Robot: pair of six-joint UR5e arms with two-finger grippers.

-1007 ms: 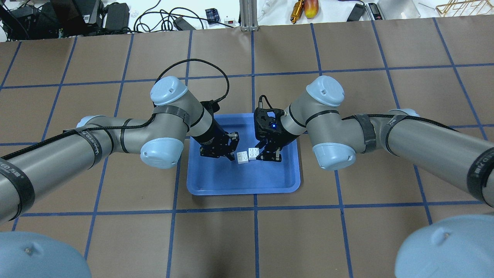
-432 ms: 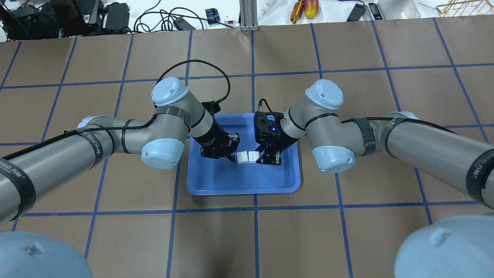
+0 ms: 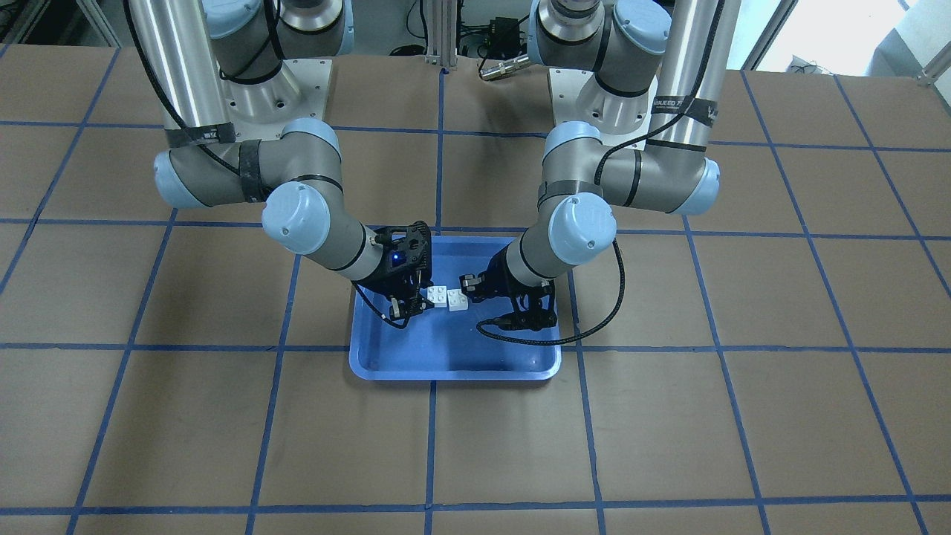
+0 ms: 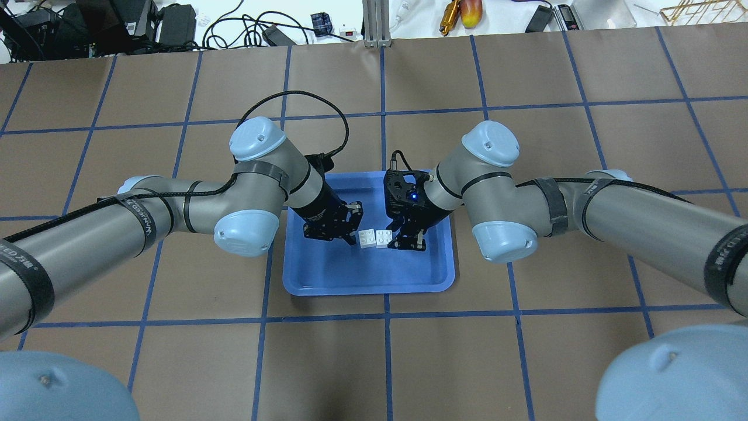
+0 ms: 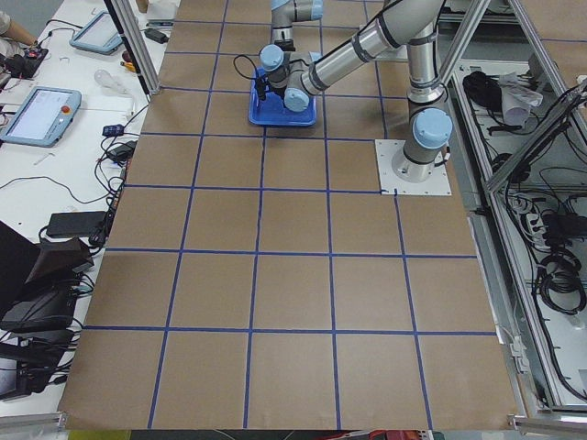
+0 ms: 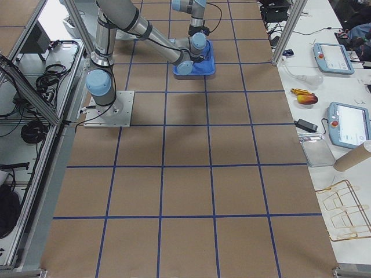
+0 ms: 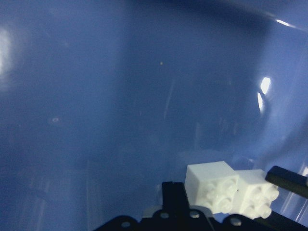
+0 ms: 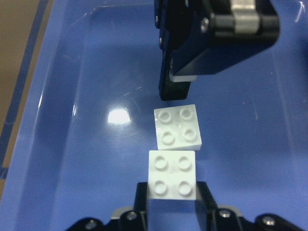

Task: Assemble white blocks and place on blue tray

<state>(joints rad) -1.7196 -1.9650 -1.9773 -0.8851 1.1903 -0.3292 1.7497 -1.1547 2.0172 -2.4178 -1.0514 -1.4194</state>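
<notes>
Two white blocks lie side by side, studs up, over the middle of the blue tray (image 4: 368, 289). My right gripper (image 4: 392, 235) is shut on the right-hand white block (image 4: 384, 237), which sits between its fingers in the right wrist view (image 8: 172, 175). The other white block (image 4: 367, 238) touches it edge to edge; they are not stacked. My left gripper (image 4: 352, 222) is shut, and its tip rests against the far edge of that block (image 8: 177, 126). Both blocks show in the left wrist view (image 7: 211, 185) and the front view (image 3: 446, 298).
The tray (image 3: 453, 371) sits at the centre of the brown, blue-gridded table. Both arms reach in low over its far half. Cables, tools and tablets lie beyond the table's far edge (image 4: 374, 23).
My right gripper has moved its block a little nearer and leftward, so it now lines up with and touches the other block. The left gripper has barely moved.
</notes>
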